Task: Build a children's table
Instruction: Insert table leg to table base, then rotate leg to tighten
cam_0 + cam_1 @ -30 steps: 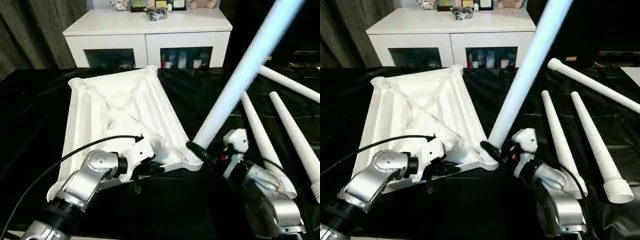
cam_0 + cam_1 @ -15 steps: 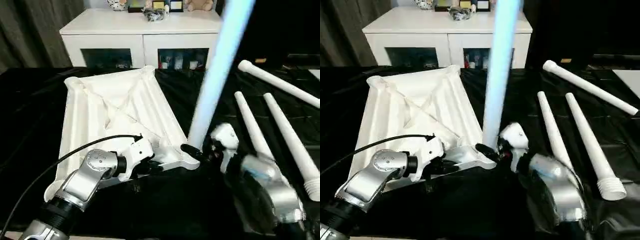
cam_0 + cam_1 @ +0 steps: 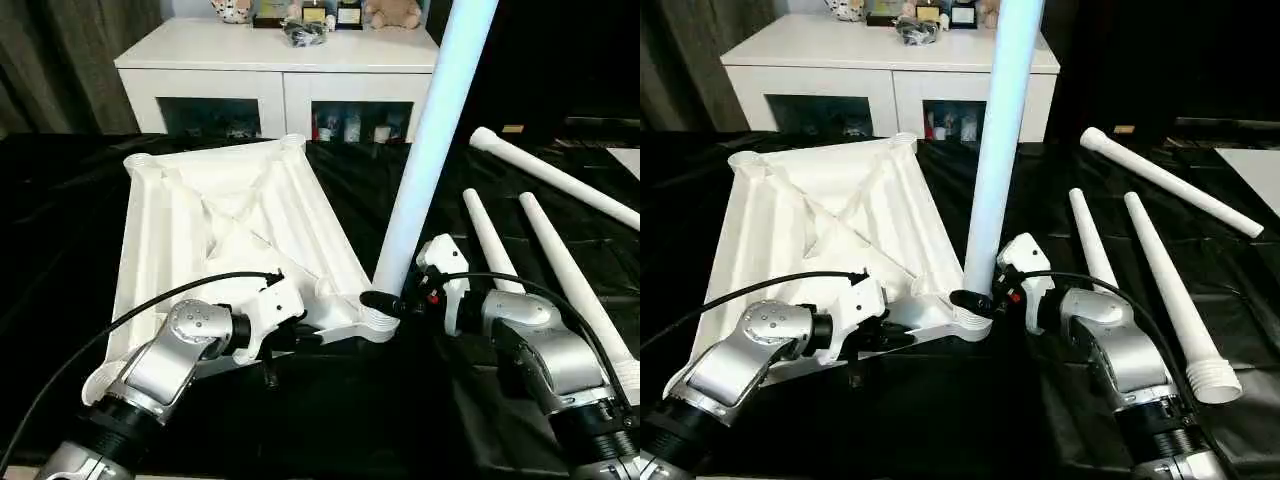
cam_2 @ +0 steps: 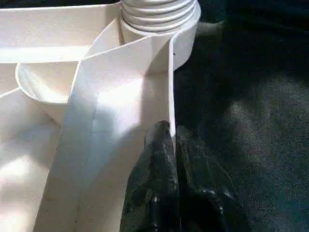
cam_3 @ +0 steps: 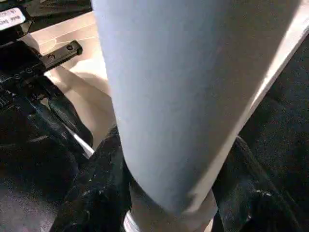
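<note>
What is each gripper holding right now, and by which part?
The right gripper grips the standing leg near its threaded base, at the corner socket. The left gripper pinches the near edge wall of the table top.

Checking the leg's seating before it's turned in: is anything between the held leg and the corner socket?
Nothing visible: the right pincer holds the leg nearly upright, its threaded end already at the corner socket.

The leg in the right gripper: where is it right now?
In the left eye view the leg stands nearly upright at the table top's near right corner socket, its base gripped by the right gripper.
</note>
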